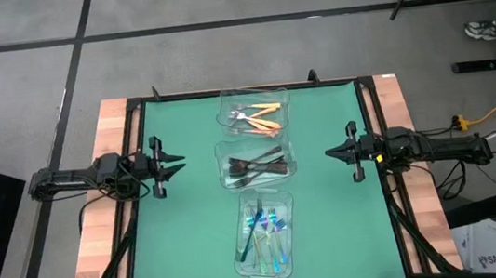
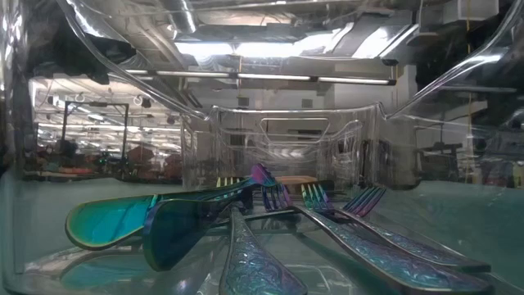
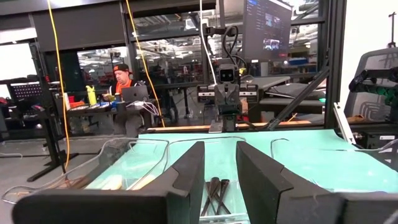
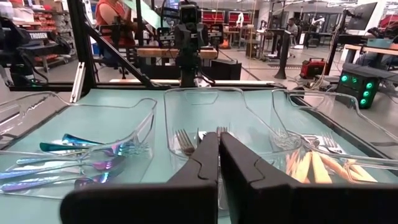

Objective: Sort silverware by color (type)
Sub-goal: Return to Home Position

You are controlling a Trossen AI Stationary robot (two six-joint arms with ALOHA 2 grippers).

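The silverware lies in three clear containers in a row down the middle of the green mat. Orange-handled forks (image 1: 256, 115) fill the far container, dark forks (image 1: 257, 165) the middle one, and iridescent blue-teal forks (image 1: 266, 233) the near one. The low view looks through that near container's wall at the blue-teal forks (image 2: 246, 221). My left gripper (image 1: 181, 165) hovers open at the mat's left side and points level at the middle container. My right gripper (image 1: 329, 154) hovers shut at the mat's right side and faces the same container. Neither holds anything.
Bare green mat (image 1: 194, 239) stretches between each gripper and the containers. A black frame and wooden strips (image 1: 100, 240) border the mat. Beyond the table, a person (image 3: 121, 84) sits at a desk, and stands and cables are on the floor.
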